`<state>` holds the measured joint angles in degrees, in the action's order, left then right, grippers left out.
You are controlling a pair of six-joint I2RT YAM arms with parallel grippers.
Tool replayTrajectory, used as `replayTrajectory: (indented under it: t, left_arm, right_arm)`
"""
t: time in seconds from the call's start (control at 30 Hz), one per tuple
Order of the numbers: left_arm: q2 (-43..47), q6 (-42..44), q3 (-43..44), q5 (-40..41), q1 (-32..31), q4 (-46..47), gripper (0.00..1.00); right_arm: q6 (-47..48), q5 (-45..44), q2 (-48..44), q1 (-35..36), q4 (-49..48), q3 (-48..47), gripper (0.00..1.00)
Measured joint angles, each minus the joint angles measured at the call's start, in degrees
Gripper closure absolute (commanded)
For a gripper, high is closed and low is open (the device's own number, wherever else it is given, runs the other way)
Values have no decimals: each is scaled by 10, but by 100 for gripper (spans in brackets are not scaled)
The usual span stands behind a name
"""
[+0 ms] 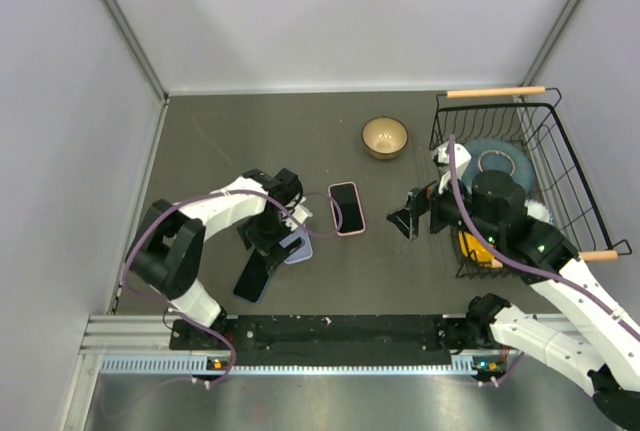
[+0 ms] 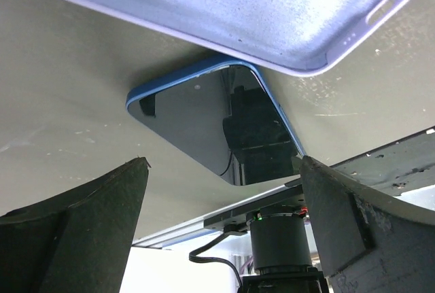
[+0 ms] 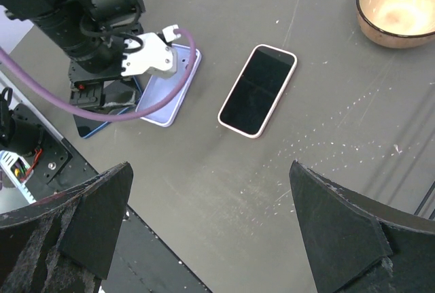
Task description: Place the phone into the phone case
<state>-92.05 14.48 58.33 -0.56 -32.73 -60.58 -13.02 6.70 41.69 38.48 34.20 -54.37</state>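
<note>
A lavender phone case [image 1: 298, 248] lies on the dark table, partly under my left gripper [image 1: 268, 236]. In the left wrist view the case [image 2: 238, 7] fills the top, its edge overlapping a blue-edged phone [image 2: 217, 126] with a black screen. That phone [image 1: 254, 277] lies near the front rail. My left gripper [image 2: 224, 164] is open and empty. A second phone with a pink rim [image 1: 346, 207] lies mid-table, and also shows in the right wrist view [image 3: 258, 89]. My right gripper [image 1: 408, 219] is open and empty, hovering right of it [image 3: 209, 165].
A beige bowl [image 1: 385, 137] stands at the back. A black wire basket [image 1: 560, 151] with a plate and other items fills the right side. The metal front rail [image 1: 330, 331] runs along the near edge. Grey walls enclose the table.
</note>
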Motion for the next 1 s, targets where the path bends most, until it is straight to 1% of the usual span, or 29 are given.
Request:
replayTrajectory:
  t: [0.27, 0.77, 0.97, 1.0]
  left_arm:
    - [-54, -7, 0, 14, 0, 0, 1]
    - [-79, -7, 0, 2, -5, 1, 1]
    - [-108, -13, 7, 6, -6, -2, 1]
    - [-109, -16, 8, 6, -6, -2, 3]
  right_arm:
    - [0, -1, -4, 0, 0, 0, 1]
    - [-2, 1, -3, 0, 0, 0, 1]
    - [-5, 3, -3, 0, 0, 0, 1]
    - [-5, 3, -3, 0, 0, 0, 1]
